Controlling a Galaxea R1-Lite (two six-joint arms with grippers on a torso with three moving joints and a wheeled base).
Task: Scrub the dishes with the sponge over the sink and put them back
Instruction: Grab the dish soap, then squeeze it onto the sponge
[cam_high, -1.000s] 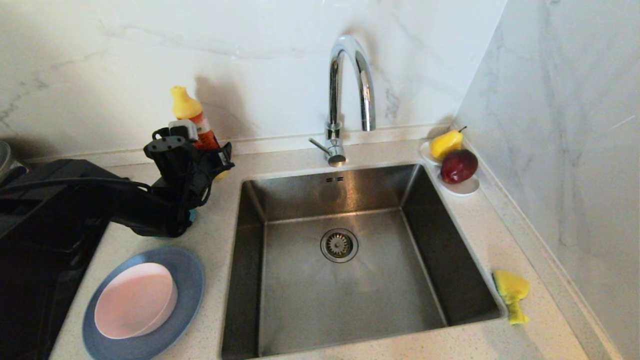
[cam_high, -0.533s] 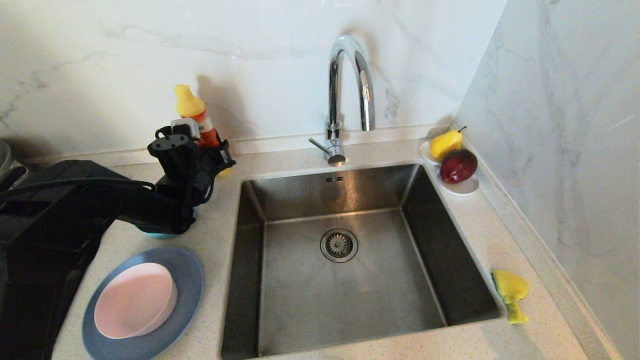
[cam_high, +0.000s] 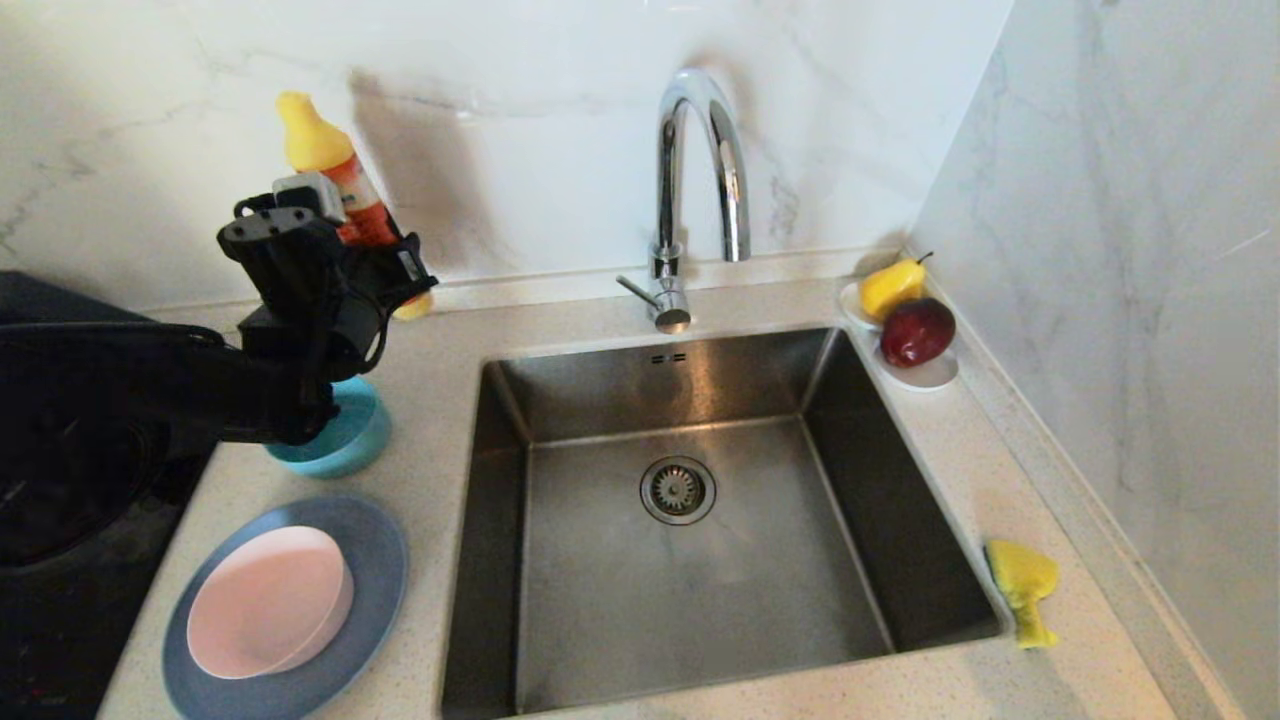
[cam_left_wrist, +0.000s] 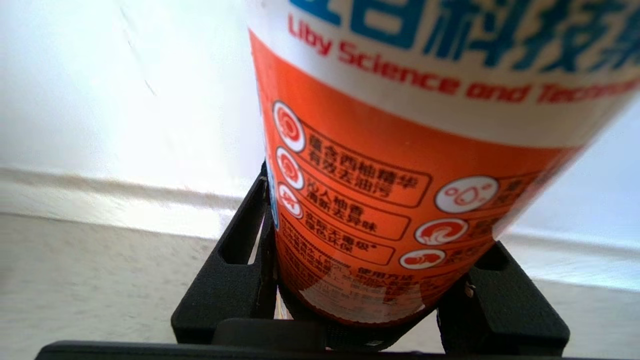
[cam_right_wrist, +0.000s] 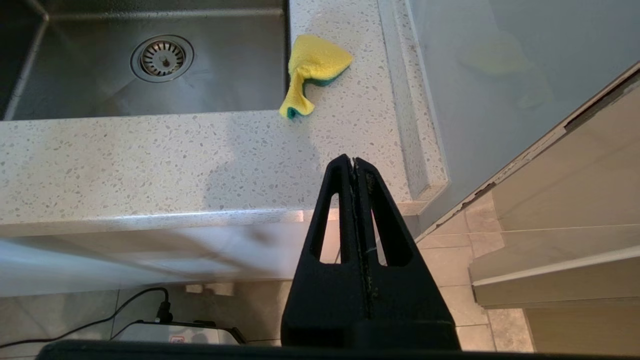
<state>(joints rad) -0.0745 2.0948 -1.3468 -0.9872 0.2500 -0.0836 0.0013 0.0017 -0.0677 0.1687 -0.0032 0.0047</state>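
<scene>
My left gripper (cam_high: 378, 258) is shut on an orange dish-soap bottle (cam_high: 345, 195) with a yellow cap and holds it tilted, off the counter left of the sink (cam_high: 700, 600). In the left wrist view the bottle (cam_left_wrist: 400, 150) fills the space between the fingers of the left gripper (cam_left_wrist: 375, 215). The teal bowl (cam_high: 345, 435) sits just below that arm. Nearer the front, the pink bowl (cam_high: 265, 600) rests on the grey-blue plate (cam_high: 378, 545). The yellow sponge (cam_high: 1020, 580) (cam_right_wrist: 312, 67) lies crumpled right of the sink. My right gripper (cam_right_wrist: 354, 162) hangs shut and empty in front of the counter's front edge.
A chrome faucet (cam_high: 690, 180) stands behind the sink. A small white dish (cam_high: 930, 378) with a pear and an apple sits at the back right corner. A marble wall (cam_high: 1130, 300) closes the right side. A black cooktop (cam_high: 60, 560) lies at the far left.
My left gripper has closed on the soap bottle and raised it up and to the left off the counter. The teal bowl now shows under the arm.
</scene>
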